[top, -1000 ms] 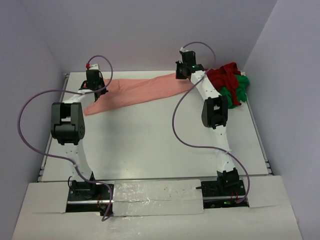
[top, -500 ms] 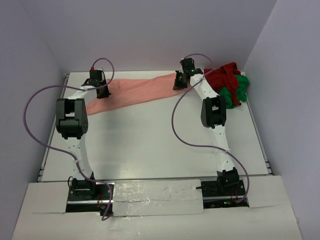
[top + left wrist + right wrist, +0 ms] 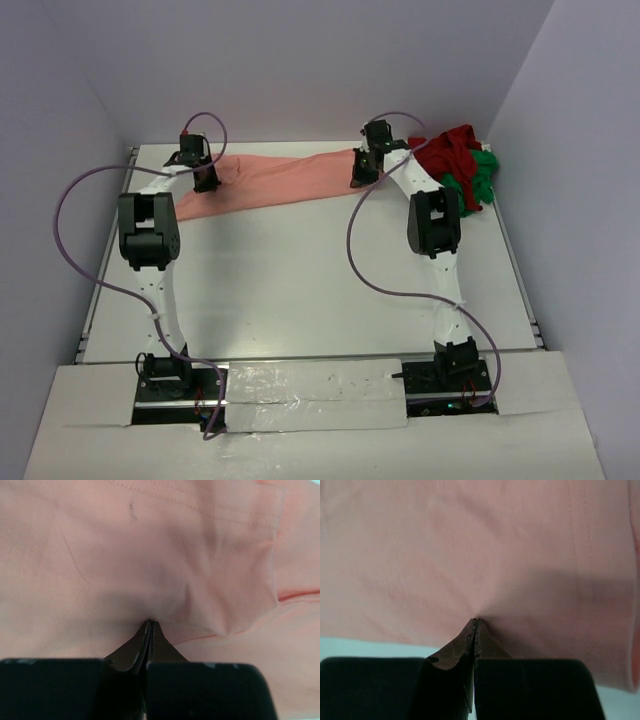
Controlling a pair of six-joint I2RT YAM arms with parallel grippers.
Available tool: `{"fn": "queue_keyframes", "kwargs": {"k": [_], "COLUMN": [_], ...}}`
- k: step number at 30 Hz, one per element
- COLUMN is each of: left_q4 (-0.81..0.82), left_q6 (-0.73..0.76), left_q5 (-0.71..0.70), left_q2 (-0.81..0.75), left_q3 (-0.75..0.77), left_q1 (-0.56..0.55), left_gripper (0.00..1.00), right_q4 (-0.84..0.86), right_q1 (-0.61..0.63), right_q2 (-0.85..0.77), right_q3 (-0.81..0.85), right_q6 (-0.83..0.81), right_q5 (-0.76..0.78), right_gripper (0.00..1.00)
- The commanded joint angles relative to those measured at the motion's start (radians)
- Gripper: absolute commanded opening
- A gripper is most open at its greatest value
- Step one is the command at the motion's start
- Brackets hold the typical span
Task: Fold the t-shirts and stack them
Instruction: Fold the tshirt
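The salmon-pink t-shirt (image 3: 280,182) lies stretched in a long band across the far part of the table. My left gripper (image 3: 208,184) is at its left end and my right gripper (image 3: 358,180) at its right end. In the left wrist view the left gripper (image 3: 150,623) is shut, pinching the pink cloth (image 3: 150,545), which puckers at the tips. In the right wrist view the right gripper (image 3: 475,620) is shut on the pink cloth (image 3: 470,545) near a hem. The dark red t-shirt (image 3: 450,150) and the bright green t-shirt (image 3: 476,186) lie crumpled together at the far right.
The white table (image 3: 300,290) is bounded by grey walls at the back and on both sides. Purple cables loop off both arms. A strip of pale table surface (image 3: 350,647) shows below the cloth in the right wrist view.
Both wrists have tipped down toward the table. The left gripper has shifted a little right and nearer, the right gripper a little nearer, and the pink shirt has shifted slightly with them.
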Motion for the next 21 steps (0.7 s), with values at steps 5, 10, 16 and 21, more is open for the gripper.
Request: {"fn": "queue_keyframes", "kwargs": {"k": [5,10,16,21], "left_q4": [-0.049,-0.061,0.005,0.09], "left_q6": [0.022,0.048,0.07,0.067], "left_q5": [-0.086,-0.083,-0.106,-0.115], "left_q2": [0.099,0.139,0.092,0.012], "left_q3": [0.081,0.141,0.081,-0.046], "left_q1": [0.013,-0.008,-0.028,-0.028], "left_gripper": [0.0,0.0,0.0,0.0], "right_q4": [0.061,0.079,0.18,0.231], "right_q1": [0.064,0.139,0.259,0.205], "right_q2": [-0.405,-0.618,-0.759,-0.565], "right_q3": [-0.344,-0.499,-0.63,-0.475], "right_q6": [-0.144,-0.228,-0.31,-0.314], "right_q5": [0.026,0.023,0.16,0.266], "right_gripper": [0.0,0.0,0.0,0.0]}}
